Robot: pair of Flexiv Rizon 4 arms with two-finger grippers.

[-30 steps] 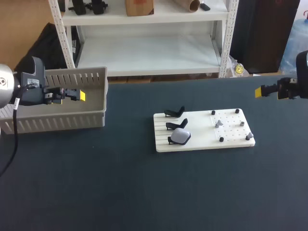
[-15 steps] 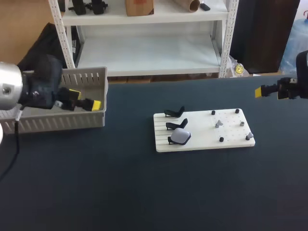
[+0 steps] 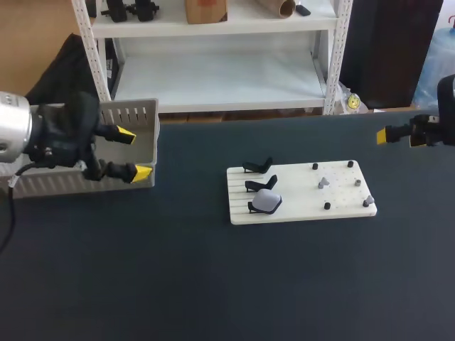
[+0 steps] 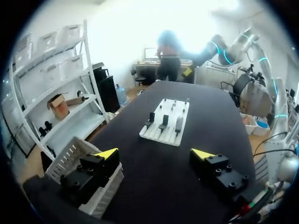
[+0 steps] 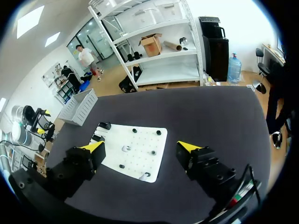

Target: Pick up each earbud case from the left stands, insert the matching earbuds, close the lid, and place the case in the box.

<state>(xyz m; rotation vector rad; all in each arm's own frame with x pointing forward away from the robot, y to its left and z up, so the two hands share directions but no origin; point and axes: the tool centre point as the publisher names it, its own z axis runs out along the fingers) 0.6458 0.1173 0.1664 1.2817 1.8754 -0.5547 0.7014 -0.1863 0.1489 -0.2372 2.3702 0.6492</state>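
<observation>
left gripper (image 3: 134, 153): released, fingers spread wide, hanging over the right end of the box (image 3: 85, 183), which sits at the table's (image 3: 213, 284) far left edge.
right gripper (image 5: 141, 147): released as well, fingers wide apart, at the table's far right edge, well apart from the white board (image 3: 298, 195).
board lies near the table's middle. three black stands (image 3: 257, 167) line its left half.
earbud case (image 3: 267, 202): pale grey, lid shut, resting on the stand nearest the table's near edge.
small pieces (image 3: 323, 182), grey and dark, are scattered over the board's right half; too small to identify.
</observation>
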